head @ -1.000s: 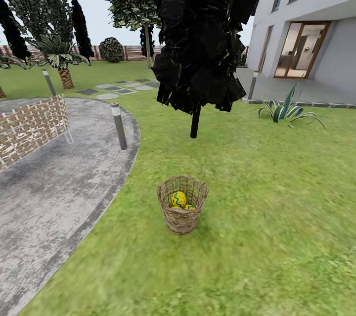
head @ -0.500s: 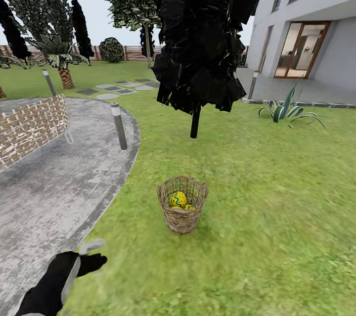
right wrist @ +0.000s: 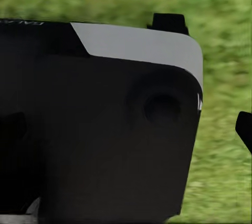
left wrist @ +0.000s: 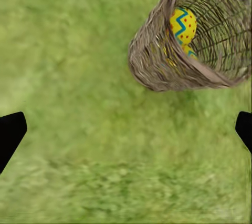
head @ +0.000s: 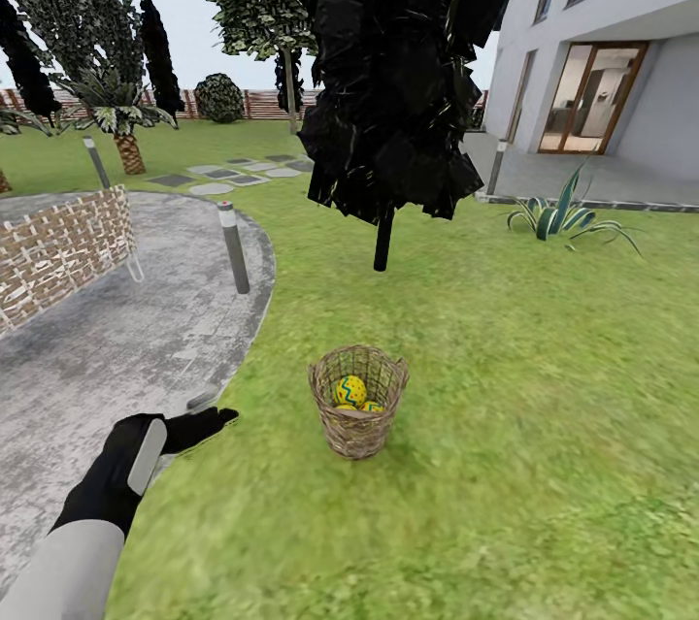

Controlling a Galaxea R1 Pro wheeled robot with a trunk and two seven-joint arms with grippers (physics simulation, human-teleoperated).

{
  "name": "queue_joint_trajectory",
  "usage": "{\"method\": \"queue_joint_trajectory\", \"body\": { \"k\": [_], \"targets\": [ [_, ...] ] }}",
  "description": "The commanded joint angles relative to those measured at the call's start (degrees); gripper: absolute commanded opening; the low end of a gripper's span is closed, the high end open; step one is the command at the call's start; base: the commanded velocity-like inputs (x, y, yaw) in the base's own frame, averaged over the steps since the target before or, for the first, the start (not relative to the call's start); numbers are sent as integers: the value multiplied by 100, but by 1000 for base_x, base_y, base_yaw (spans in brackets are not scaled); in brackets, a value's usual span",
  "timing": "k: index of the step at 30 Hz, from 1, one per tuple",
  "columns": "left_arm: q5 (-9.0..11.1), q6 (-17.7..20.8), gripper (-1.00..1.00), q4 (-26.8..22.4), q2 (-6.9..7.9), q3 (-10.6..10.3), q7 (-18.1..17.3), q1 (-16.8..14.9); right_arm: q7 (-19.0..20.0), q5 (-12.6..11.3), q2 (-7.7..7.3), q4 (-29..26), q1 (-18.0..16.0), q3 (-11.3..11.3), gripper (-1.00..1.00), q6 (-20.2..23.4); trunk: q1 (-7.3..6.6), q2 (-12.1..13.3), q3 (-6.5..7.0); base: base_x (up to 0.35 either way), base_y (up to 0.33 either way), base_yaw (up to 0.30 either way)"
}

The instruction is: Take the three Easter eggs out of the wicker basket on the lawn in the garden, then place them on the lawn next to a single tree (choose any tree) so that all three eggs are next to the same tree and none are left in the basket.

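No readable text anywhere (faint marks on the dark robot body [right wrist: 100, 129] stay illegible).

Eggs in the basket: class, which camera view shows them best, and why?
The left wrist view: it looks close into the basket, showing an egg and its zigzag. The head view shows the eggs small and distant. The right wrist view faces grass.

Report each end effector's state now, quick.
Left end effector: open, empty, above the lawn beside the wicker basket.
Right end effector: open, holding nothing.
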Motion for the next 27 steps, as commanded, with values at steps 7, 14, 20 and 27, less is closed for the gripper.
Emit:
{"method": "queue_joint_trajectory", "body": {
  "k": [7,14,20,27],
  "targets": [
    [-9,30,100,-94,-9,10,-41,-309,501,-10,20,-1232,-68,5,100,1246,0,-3,-6,0,0,0],
    [-6,28,100,-685,-19,6,-34,-369,499,-53,35,-2304,-112,-46,100,1310,0,-3,-6,0,0,0],
    [122,39,100,-833,-30,-13,-45,-615,702,-39,21,-2296,-115,-67,100,97,0,-3,-6,0,0,0],
    [215,561,100,-898,35,-15,-64,-654,1515,-69,23,-2948,-191,-280,100,-908,0,-3,-6,0,0,0]
  ]
}}
